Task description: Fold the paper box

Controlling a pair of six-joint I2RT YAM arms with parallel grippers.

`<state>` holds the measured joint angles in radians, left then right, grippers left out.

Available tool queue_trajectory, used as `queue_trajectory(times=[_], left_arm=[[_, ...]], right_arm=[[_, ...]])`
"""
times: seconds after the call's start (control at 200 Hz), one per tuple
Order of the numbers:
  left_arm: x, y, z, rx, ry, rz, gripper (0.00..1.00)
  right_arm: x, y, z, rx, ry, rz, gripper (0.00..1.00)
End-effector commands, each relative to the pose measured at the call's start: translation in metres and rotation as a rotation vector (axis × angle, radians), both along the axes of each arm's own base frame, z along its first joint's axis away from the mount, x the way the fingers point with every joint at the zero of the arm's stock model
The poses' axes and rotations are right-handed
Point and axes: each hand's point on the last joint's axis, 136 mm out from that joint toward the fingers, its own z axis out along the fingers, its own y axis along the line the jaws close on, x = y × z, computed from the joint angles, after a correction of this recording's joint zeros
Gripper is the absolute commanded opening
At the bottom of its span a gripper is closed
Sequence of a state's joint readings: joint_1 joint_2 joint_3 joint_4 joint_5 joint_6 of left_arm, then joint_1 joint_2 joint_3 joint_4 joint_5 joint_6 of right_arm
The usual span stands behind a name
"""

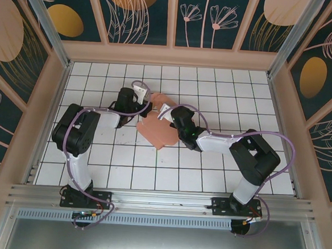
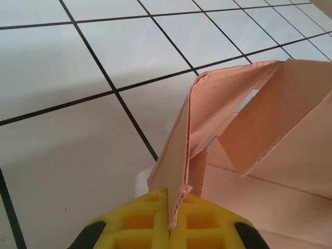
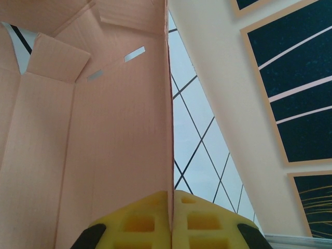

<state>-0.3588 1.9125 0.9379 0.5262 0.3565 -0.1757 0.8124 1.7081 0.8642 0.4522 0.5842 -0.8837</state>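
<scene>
Surface: a table (image 1: 208, 179) of white tiles with dark grid lines, lit evenly.
Room: walls (image 1: 139, 14) of dark teal panels printed with pale plants and orange discs, framed in pale wood; a metal rail (image 1: 161, 199) runs along the near edge.
Paper box (image 1: 160, 130): salmon-pink card, partly folded with flaps raised, on the tiles at mid-table between both grippers.
Left gripper (image 2: 170, 207): clamped on the edge of a raised flap.
Right gripper (image 3: 170, 207): pinching the edge of an upright side wall.

Paper box (image 2: 270, 119) — thin matt card, faintly ribbed, raw fibrous edges. Fingers (image 2: 137, 220) — yellow foam-like pads, matt. Desk (image 2: 62, 62) — smooth white tile-pattern, slight sheen.
</scene>
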Motion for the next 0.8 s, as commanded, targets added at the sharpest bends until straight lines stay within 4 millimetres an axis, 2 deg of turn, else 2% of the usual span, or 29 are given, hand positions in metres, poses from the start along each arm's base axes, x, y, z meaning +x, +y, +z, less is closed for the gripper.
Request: queue_trajectory(times=[0.0, 0.285, 0.475, 0.796], left_arm=[[-0.005, 0.005, 0.008, 0.01, -0.012, 0.009, 0.0], [-0.015, 0.007, 0.024, -0.001, -0.031, 0.0, 0.0], [-0.014, 0.011, 0.014, 0.005, 0.006, 0.03, 0.0], [-0.016, 0.012, 0.008, -0.023, 0.027, 0.05, 0.0]], right_arm=[[0.01, -0.003, 0.009, 0.011, -0.035, -0.047, 0.0], [0.015, -0.001, 0.005, -0.117, -0.089, -0.033, 0.0], [0.014, 0.0, -0.001, -0.275, -0.208, -0.016, 0.0], [0.011, 0.0, -0.011, -0.372, -0.289, 0.005, 0.0]])
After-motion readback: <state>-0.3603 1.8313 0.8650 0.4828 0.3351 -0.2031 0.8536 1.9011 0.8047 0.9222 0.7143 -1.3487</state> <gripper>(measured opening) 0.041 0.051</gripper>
